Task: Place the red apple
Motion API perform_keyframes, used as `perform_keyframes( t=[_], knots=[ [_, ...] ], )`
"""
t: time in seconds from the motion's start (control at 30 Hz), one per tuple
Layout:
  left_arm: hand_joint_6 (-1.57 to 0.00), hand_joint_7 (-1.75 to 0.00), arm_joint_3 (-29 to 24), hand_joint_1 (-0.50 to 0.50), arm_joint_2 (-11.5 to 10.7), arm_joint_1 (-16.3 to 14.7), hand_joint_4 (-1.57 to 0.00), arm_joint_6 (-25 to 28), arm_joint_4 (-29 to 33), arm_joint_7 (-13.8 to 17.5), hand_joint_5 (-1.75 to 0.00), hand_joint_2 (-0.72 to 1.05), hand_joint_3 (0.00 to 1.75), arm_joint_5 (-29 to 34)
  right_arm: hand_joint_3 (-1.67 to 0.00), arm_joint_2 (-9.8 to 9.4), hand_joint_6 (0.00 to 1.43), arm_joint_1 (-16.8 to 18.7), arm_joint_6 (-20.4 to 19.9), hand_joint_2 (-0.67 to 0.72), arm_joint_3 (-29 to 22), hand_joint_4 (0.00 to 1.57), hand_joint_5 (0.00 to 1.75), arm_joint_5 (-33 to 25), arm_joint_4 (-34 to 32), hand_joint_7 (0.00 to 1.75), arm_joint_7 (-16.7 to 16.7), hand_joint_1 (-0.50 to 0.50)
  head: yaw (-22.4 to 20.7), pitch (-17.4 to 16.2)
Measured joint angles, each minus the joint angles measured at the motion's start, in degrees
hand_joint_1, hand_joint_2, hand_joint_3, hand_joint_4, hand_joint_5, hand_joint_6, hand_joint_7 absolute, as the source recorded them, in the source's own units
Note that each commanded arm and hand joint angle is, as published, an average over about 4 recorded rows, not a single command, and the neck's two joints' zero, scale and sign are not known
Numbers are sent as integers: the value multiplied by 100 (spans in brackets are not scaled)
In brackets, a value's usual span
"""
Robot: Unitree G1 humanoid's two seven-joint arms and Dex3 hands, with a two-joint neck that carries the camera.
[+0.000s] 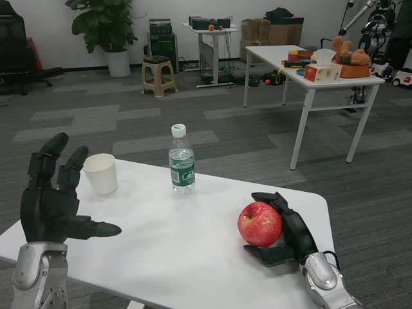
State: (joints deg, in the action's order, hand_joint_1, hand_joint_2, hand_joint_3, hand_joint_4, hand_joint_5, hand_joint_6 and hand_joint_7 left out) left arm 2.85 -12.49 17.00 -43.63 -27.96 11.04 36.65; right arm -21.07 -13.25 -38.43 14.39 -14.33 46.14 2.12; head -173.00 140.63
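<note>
So my right hand [286, 228] is wrapped around the red apple [260, 224] from its right side, fingers curling around the far side and thumb across the near side, holding it low at the white table [193, 257], toward the tabletop's right edge and about midway between front and back. Can't honestly tell if the apple is resting on the surface or a hair above it. I'd guess the side grip is there so the bottom stays free to sit flat when I let go. The apple's basically round, so no real long axis; the stem end looks like it points up and a bit toward me, but the dimple is hard to make out. My left hand [55, 196] is just hanging out over the front left corner, fingers spread, holding nothing. Further back near the left edge there's a white paper cup [101, 173], and about mid-table toward the back edge a water bottle [181, 161] standing upright, cap on.
</note>
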Motion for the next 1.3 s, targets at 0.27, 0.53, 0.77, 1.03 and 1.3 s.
perform_keyframes(
  t=[0.27, 0.53, 0.77, 1.03, 1.3],
  knots=[
    [0, -70, 0, -43, 0, -4, 0, -2, 0, 0, -62, -10, 0, 3, -36, -3, 0, 17, 0, -10, 0, 0, 0, -8, -22, 16, -5, -43, 6, 0],
    [0, -70, 2, -43, 0, -26, 0, -3, 0, 0, -62, -10, 0, 3, -24, -18, 0, 39, 0, 3, 7, 0, 0, -8, -42, 0, -51, -46, 5, -3],
    [0, -70, 3, -43, 0, -80, 0, -5, 1, 1, -62, -10, 0, 13, -24, -27, 0, 46, 0, 3, 18, 0, 0, -8, -48, 0, -52, -46, -9, 10],
    [0, -70, 4, -43, 0, -134, 0, -9, 1, 1, -62, -10, 0, 35, -24, -34, 0, 72, 0, 9, 17, 0, 0, -9, -87, 0, -52, -46, -17, 7],
    [0, -70, 3, -43, 0, -142, 0, -10, 2, 1, -62, -10, 0, 38, -16, -37, 0, 88, -1, 23, 20, 0, 0, -56, -116, 0, -52, -46, -21, 1]
  ],
)
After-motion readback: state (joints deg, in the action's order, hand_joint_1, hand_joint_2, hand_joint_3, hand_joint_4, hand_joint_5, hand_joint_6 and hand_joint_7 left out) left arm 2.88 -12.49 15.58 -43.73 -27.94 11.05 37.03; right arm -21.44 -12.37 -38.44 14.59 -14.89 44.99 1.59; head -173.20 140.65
